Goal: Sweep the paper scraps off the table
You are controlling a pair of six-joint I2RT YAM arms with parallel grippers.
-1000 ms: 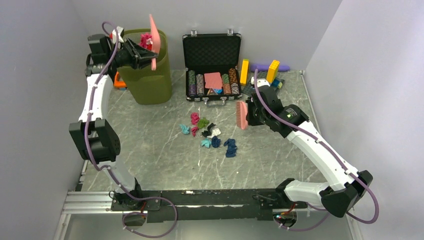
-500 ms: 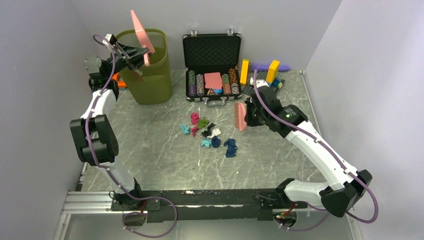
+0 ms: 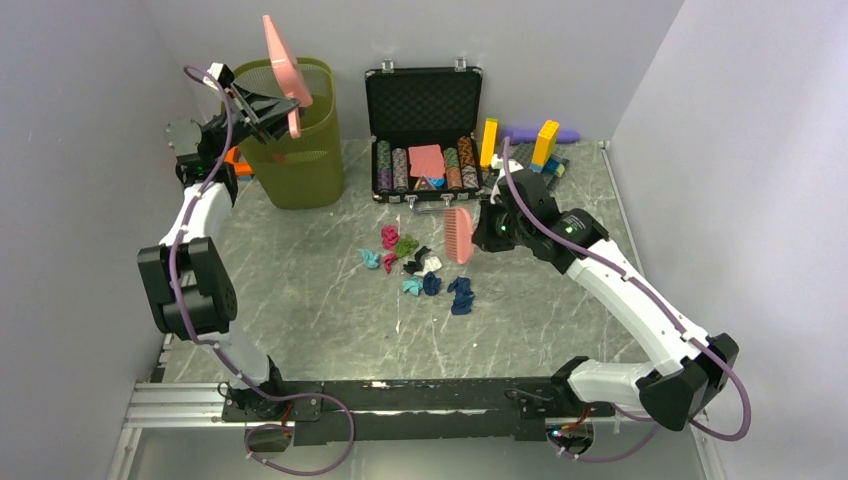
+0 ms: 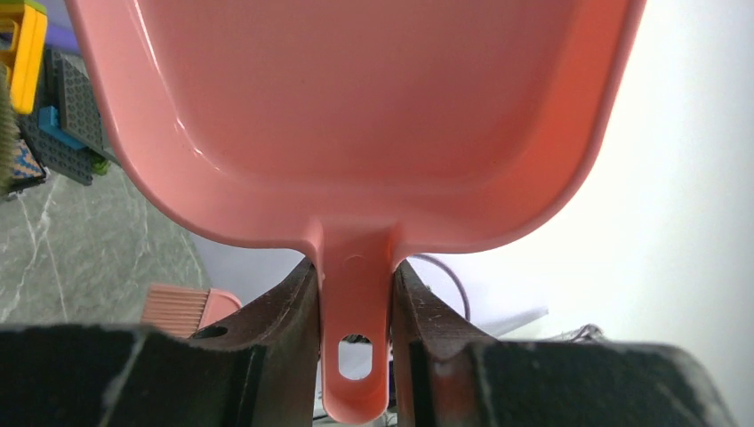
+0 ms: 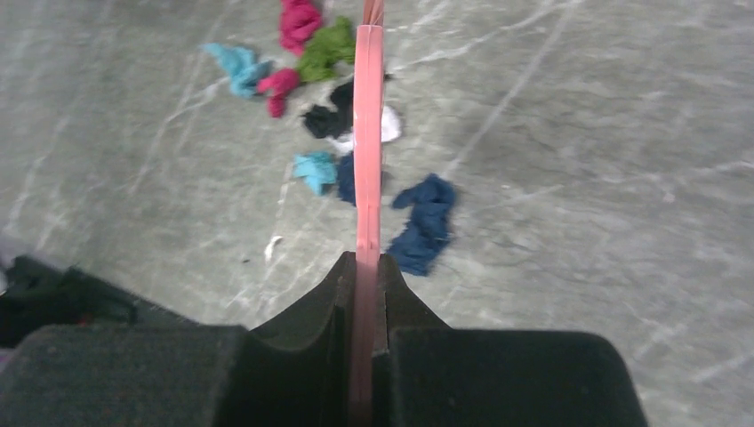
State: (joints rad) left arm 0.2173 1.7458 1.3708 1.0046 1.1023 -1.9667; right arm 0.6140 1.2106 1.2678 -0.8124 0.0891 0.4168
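Observation:
Several paper scraps (image 3: pixel 420 265) in magenta, green, teal, white and dark blue lie clustered mid-table (image 3: pixel 300 300); they also show in the right wrist view (image 5: pixel 427 218). My left gripper (image 3: pixel 262 108) is shut on the handle of a pink dustpan (image 3: pixel 280 58), held tilted up over the olive bin (image 3: pixel 300 150); the pan (image 4: pixel 356 116) fills the left wrist view and looks empty. My right gripper (image 3: pixel 484 226) is shut on a pink brush (image 3: pixel 459 233), held above the table just right of the scraps. The brush handle (image 5: pixel 367 133) shows edge-on.
An open black case (image 3: pixel 424 130) with poker chips stands at the back centre. Toy bricks (image 3: pixel 545 140) sit at the back right. An orange object (image 3: pixel 236 160) lies left of the bin. Lilac-grey walls border the table on both sides.
My left gripper pulled the dustpan back from the bin's mouth and tilted it upright. My right gripper moved the brush left toward the scraps. The scraps have not moved.

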